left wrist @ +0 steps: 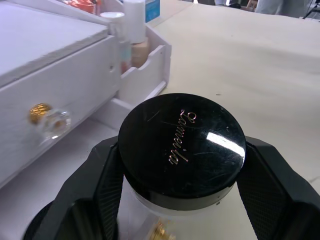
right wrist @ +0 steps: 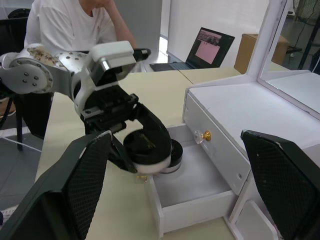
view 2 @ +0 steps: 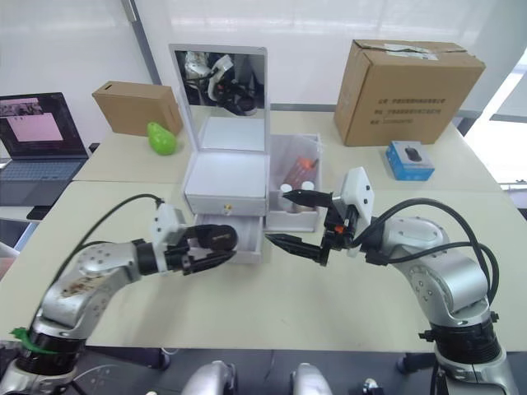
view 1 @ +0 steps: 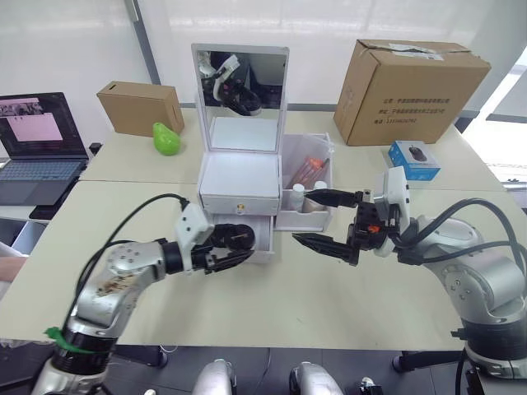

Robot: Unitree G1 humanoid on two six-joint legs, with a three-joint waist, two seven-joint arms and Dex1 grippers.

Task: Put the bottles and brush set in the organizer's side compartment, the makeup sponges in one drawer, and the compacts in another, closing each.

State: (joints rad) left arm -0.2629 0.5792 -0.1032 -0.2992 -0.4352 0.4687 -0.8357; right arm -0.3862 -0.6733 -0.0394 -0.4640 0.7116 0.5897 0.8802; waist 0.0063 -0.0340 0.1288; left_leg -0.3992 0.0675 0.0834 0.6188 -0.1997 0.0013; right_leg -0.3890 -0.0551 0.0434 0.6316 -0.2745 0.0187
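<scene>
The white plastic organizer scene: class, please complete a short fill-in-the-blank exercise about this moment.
1. The left pincer grips a round black ____ with gold lettering.
2. The white plastic organizer's lower drawer stands ____.
3. The right pincer is ____ and holds nothing.
4. White-capped bottles stand in the ____ compartment.

Missing words: compact; open; open; side

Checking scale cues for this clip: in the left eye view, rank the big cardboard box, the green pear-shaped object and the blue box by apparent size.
1. Big cardboard box, clearly largest.
2. Blue box.
3. Green pear-shaped object, clearly smallest.
</scene>
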